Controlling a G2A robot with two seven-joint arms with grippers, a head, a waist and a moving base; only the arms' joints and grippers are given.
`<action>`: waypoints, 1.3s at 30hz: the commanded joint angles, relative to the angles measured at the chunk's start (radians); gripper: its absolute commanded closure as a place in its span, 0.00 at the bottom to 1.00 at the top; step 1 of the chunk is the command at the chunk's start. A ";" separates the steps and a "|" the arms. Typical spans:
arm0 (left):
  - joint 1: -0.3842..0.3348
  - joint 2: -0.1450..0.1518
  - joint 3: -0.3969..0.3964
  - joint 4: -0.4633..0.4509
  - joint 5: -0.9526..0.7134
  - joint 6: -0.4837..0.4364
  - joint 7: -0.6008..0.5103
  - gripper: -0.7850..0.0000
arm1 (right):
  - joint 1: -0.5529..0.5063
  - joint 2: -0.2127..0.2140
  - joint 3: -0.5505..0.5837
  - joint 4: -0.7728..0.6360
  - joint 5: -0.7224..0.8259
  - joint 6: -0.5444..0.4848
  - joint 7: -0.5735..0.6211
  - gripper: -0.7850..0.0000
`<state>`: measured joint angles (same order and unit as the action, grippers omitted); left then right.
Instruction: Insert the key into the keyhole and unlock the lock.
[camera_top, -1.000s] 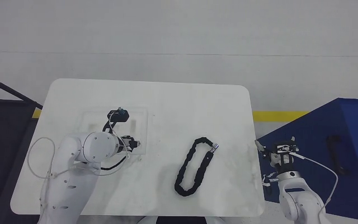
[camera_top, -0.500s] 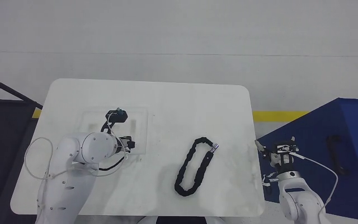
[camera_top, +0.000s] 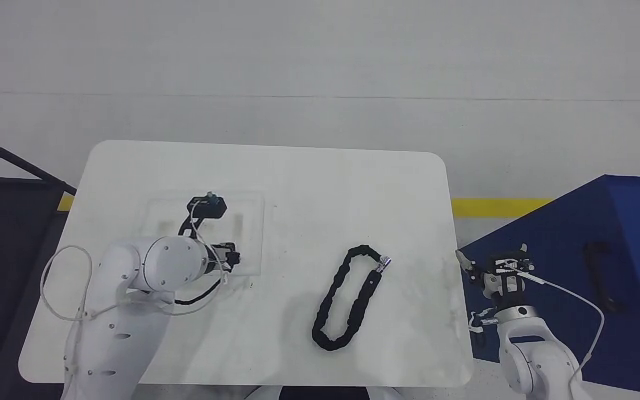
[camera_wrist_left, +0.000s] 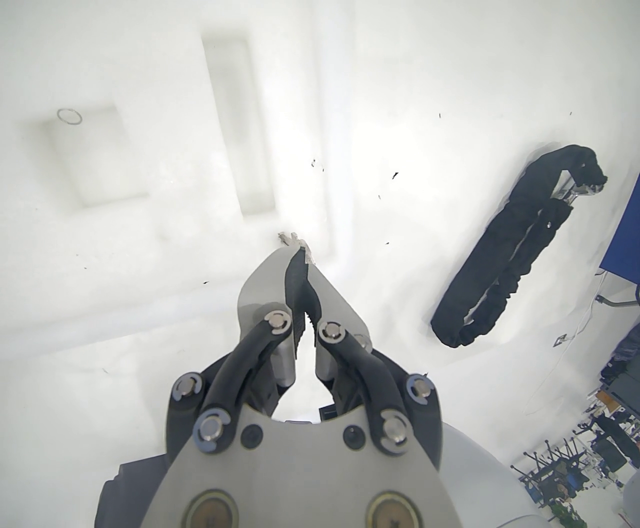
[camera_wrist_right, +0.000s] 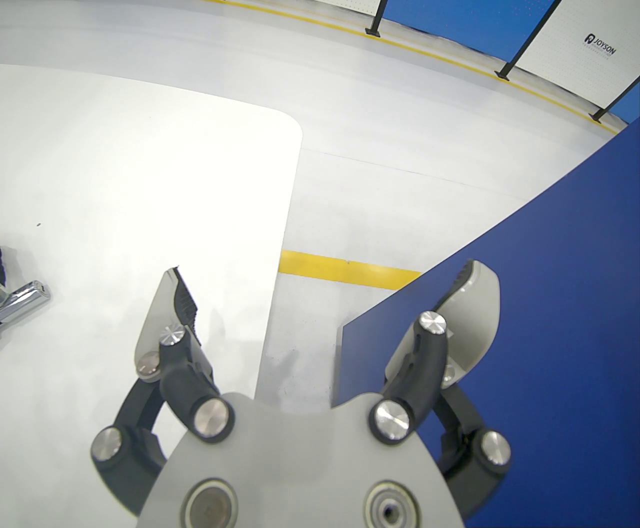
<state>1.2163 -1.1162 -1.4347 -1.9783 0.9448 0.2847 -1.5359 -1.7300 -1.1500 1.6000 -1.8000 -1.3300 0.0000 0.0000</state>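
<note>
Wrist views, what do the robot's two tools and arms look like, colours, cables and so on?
The left tool and right tool each have two curved grey fingers with ribbed black pads, black linkage bars on silver pins, and a grey base plate. Both arms are smooth white shells, each with a thin white cable.

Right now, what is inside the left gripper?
Only a jagged metal tip, apparently the key, sticks out past the shut left gripper; its fingers cover the rest.

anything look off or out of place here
Nothing broken or spilled. The chain lock lies folded mid-table, the left gripper is shut on what seems the key, and a loose ring sits alone in a tray recess. Dark specks dot the table.
</note>
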 joint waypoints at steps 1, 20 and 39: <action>0.000 -0.001 0.000 0.000 0.003 0.000 0.000 0.56 | 0.000 0.000 0.000 0.000 0.000 0.000 0.000 0.00; -0.076 -0.023 0.093 0.089 0.030 0.000 0.000 0.62 | 0.000 0.000 0.000 0.000 0.000 0.000 0.000 0.00; -0.008 -0.028 0.013 0.039 0.064 0.000 0.000 1.00 | 0.000 0.000 0.000 0.000 0.000 0.000 0.000 0.00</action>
<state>1.2031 -1.1445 -1.4127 -1.9327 1.0058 0.2847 -1.5359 -1.7300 -1.1500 1.6000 -1.8000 -1.3300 0.0000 0.0000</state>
